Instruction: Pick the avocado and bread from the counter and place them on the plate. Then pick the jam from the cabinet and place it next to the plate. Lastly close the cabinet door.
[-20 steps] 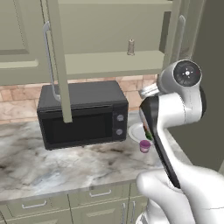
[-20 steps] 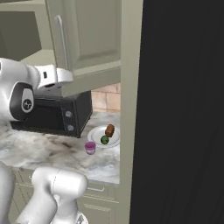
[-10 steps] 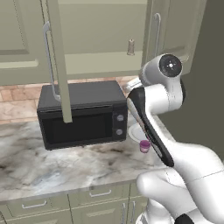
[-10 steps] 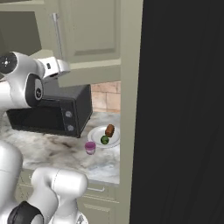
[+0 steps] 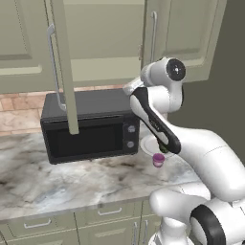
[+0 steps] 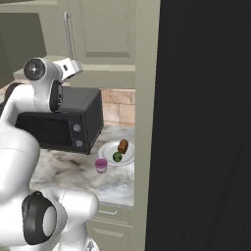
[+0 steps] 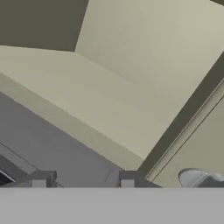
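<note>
Since a second ago you have seen the right cabinet door (image 5: 179, 36) swing from partly open to nearly flush with the cabinet front, and the arm's upper joint has moved from the right edge toward the centre of the left base view. The fingers (image 7: 83, 179) sit low in the hand view, aimed at the cabinet's shelf; they stand slightly apart and hold nothing. The left door (image 5: 64, 67) hangs open, upper left. On the bench (image 5: 57, 184), the jam (image 6: 101, 165) stands just beside the plate (image 6: 128, 159), which carries the avocado (image 6: 117, 157) and bread (image 6: 122, 146), centre of the right base view.
</note>
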